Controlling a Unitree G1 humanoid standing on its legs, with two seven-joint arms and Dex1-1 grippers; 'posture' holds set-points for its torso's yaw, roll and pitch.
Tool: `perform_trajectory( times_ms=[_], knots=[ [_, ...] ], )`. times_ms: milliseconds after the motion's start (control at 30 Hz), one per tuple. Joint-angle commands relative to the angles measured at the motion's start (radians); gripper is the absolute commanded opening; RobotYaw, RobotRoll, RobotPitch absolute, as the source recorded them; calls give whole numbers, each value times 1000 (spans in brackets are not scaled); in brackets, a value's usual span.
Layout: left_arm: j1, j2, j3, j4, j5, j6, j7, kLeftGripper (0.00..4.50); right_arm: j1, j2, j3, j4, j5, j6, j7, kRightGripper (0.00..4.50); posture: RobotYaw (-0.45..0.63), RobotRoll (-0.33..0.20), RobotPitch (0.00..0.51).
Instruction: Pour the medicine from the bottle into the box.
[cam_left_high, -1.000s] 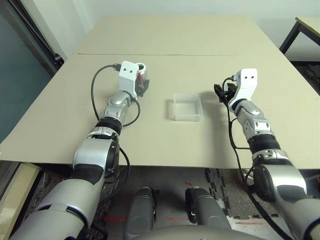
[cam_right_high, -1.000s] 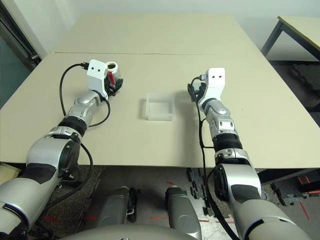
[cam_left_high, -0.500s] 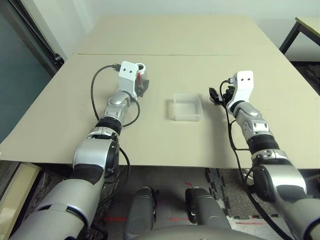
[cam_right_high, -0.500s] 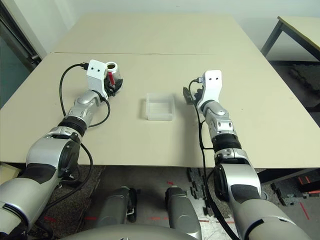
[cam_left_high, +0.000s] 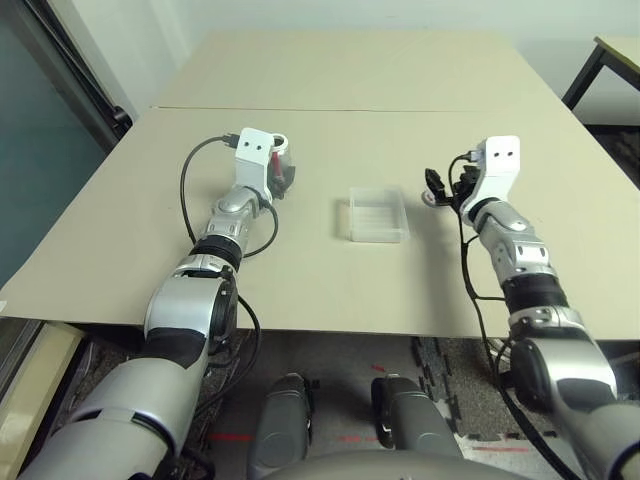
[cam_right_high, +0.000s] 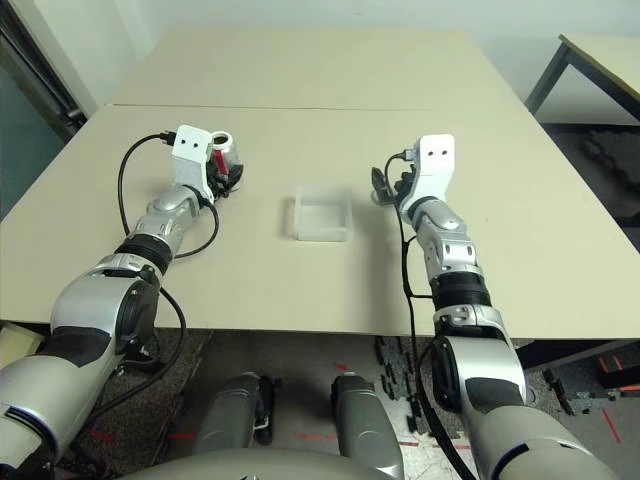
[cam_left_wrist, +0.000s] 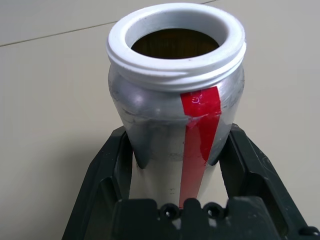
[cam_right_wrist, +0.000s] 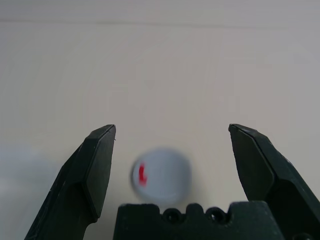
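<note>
- The bottle is gripped by the left claw at the upper left of the frame; its white rim is bare and the mouth open — the cap is off.
- The right claw is spread wide, with the cap lying on the desk between its fingers, untouched — half a second ago that claw sat slightly closer to the box.
- The box sits mid-frame, between the two arms and apart from both.
- No medicine can be made out in the dark bottle mouth or in the box.
- Uncapping is judged done — carrying the bottle over the box and tipping it remains.
</note>
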Motion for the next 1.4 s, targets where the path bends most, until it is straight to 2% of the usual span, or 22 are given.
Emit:
perform_trajectory(
  times_ms=[33,133,267,333,467,667,1033,1133,1400],
  knots=[
    [-10,11,-26,27,50,16,-4,2711,60,-35,-25,-149,46,94,31,4500,-45,0,61],
    [-65,43,-94,34,134,2,-11,2711,174,-153,-23,-326,108,196,171,4500,-66,0,62],
    [-169,67,-204,48,265,-37,-4,2711,270,-296,17,-487,184,326,334,4500,-90,0,59],
    [-217,69,-265,56,335,-50,8,2711,297,-351,33,-542,208,370,390,4500,-96,0,58],
    [-303,53,-413,72,495,-88,40,2711,295,-396,64,-580,214,416,435,4500,-122,0,51],
    [-399,-15,-655,90,738,-152,86,2711,221,-385,129,-561,182,417,444,4500,-162,0,42],
    [-442,-74,-1086,108,1156,-257,277,2711,126,-320,203,-522,146,398,440,4500,-195,0,42],
    [-433,-84,-1132,112,1197,-272,310,2711,109,-301,209,-504,135,386,436,4500,-207,0,45],
    [-422,-100,-1108,115,1176,-276,288,2711,104,-276,209,-492,124,376,433,4500,-209,0,54]
  ],
)
